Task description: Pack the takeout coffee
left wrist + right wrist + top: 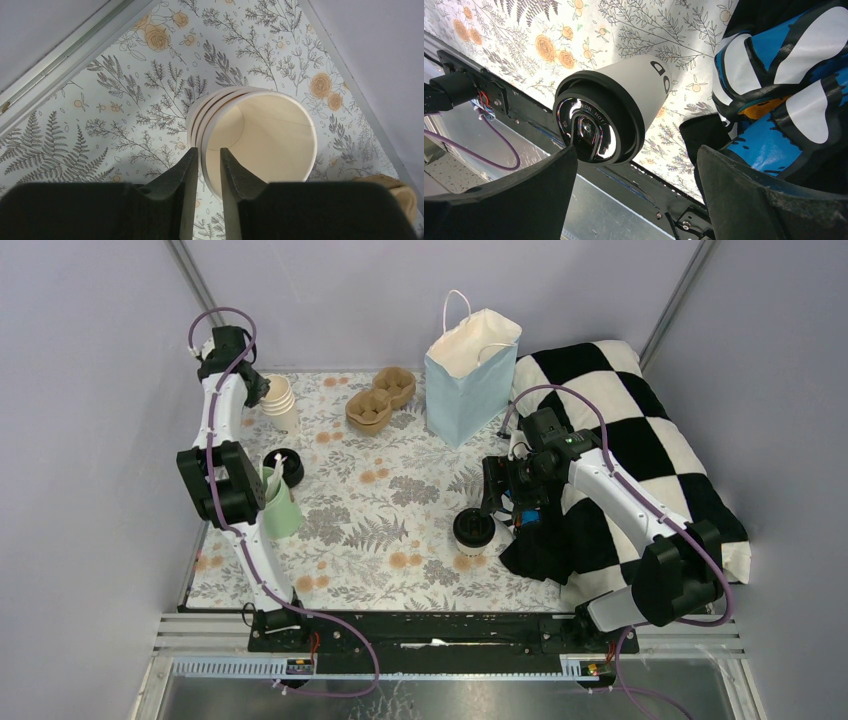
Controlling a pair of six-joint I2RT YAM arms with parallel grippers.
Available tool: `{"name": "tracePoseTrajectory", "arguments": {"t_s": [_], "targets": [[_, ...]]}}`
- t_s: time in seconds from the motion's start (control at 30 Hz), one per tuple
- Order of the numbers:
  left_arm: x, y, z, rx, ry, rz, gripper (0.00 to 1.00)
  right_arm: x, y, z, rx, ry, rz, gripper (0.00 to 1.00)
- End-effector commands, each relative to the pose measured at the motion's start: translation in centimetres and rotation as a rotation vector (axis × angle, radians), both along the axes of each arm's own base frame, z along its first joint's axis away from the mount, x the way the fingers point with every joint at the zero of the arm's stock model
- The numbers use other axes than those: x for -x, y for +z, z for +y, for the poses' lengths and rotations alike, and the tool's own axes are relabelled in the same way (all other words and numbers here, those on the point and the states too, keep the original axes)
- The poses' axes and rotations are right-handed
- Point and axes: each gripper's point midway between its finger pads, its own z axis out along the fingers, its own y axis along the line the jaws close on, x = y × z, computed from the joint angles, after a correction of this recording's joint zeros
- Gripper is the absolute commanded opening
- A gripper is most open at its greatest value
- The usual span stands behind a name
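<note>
Two states: right gripper point(635, 150) wide open beside the lidded coffee cup point(624, 107) (toward the near-right corner); left gripper point(207, 152) slightly open around the rim of the cream cup stack point(265, 135), far-left corner.

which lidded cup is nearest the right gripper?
The white paper cup with round black plastic lid beside the checked cushion, at the right gripper. Black plastic lids lie by the mint-green cup.

The desk point(390, 510) has a floral-printed surface.

- Far-left corner: stack of lidless cream paper cups point(281, 400).
- Far centre: two brown moulded-pulp cup carriers point(368, 410), with an upright light-blue paper bag point(470, 380) beside them.
- Left side: mint-green cup point(282, 510), with black plastic lids just behind it.
- Centre-right: black-lidded white paper cup point(474, 530), standing near a black-and-white checkered cushion point(640, 430).
</note>
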Motion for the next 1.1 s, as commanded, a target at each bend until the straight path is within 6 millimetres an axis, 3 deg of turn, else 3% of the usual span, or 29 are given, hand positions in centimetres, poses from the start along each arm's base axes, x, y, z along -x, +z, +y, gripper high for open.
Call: {"name": "tracePoseTrajectory", "arguments": {"t_s": [0.0, 0.4, 0.53, 0.8, 1.07], "targets": [[-0.9, 5.0, 0.0, -0.022, -0.002, -0.123, 0.24, -0.5, 0.9, 0.2, 0.006, 0.019, -0.041, 0.95], [-0.9, 4.7, 0.1, -0.023, 0.001, -0.110, 0.07, -0.5, 0.7, 0.2, 0.007, 0.020, -0.039, 0.95], [-0.9, 4.8, 0.0, -0.021, 0.002, -0.112, 0.06, -0.4, 0.7, 0.2, 0.007, 0.021, -0.038, 0.95], [-0.8, 4.0, -0.1, -0.009, 0.004, -0.101, 0.25, -0.4, 0.6, 0.2, 0.002, 0.021, -0.037, 0.95], [-0.7, 3.4, 0.1, -0.012, 0.010, -0.086, 0.25, -0.4, 0.6, 0.3, 0.000, 0.024, -0.036, 0.95]]}}
